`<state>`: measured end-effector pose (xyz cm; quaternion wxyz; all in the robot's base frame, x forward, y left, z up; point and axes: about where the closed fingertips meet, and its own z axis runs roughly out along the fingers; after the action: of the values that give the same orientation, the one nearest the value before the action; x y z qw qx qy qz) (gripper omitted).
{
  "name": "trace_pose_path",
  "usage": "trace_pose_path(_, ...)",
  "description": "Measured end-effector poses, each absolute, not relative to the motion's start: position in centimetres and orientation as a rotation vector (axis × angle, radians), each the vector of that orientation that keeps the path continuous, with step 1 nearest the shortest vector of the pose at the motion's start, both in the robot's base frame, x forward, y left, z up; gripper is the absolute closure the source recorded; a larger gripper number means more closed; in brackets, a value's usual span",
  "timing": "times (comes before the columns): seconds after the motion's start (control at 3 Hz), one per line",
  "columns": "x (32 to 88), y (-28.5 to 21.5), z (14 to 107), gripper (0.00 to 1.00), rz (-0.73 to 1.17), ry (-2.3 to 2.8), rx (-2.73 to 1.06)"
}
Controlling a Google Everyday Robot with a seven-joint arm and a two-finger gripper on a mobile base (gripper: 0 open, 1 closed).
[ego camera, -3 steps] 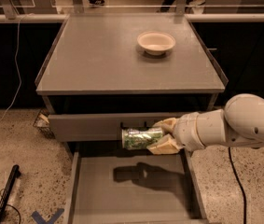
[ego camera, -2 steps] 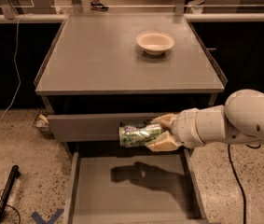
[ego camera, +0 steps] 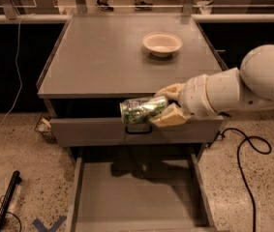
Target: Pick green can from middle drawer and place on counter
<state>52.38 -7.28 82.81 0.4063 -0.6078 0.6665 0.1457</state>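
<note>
My gripper (ego camera: 166, 106) is shut on the green can (ego camera: 140, 109), which lies sideways in its tan fingers (ego camera: 171, 116). The can hangs in the air in front of the counter's front edge, over the closed upper drawer front. The middle drawer (ego camera: 136, 197) is pulled open below, and the shadow of the arm and can falls on its bare grey floor. The grey counter (ego camera: 102, 57) stretches away behind the can. My white arm reaches in from the right.
A white bowl (ego camera: 162, 43) sits on the counter at the back right. The grey upper drawer front with a dark bar handle (ego camera: 138, 130) is just under the can. A black cable (ego camera: 245, 144) lies on the floor to the right, a black stick (ego camera: 6, 199) at lower left.
The gripper has lifted the can higher, from the level of the upper drawer front to about the counter's front edge.
</note>
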Motion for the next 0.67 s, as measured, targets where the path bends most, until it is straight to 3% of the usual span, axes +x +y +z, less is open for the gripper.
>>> trace_pose_path(0.67, 61.6, -5.9, 89.0, 1.0, 0.425, 1.697, -1.594)
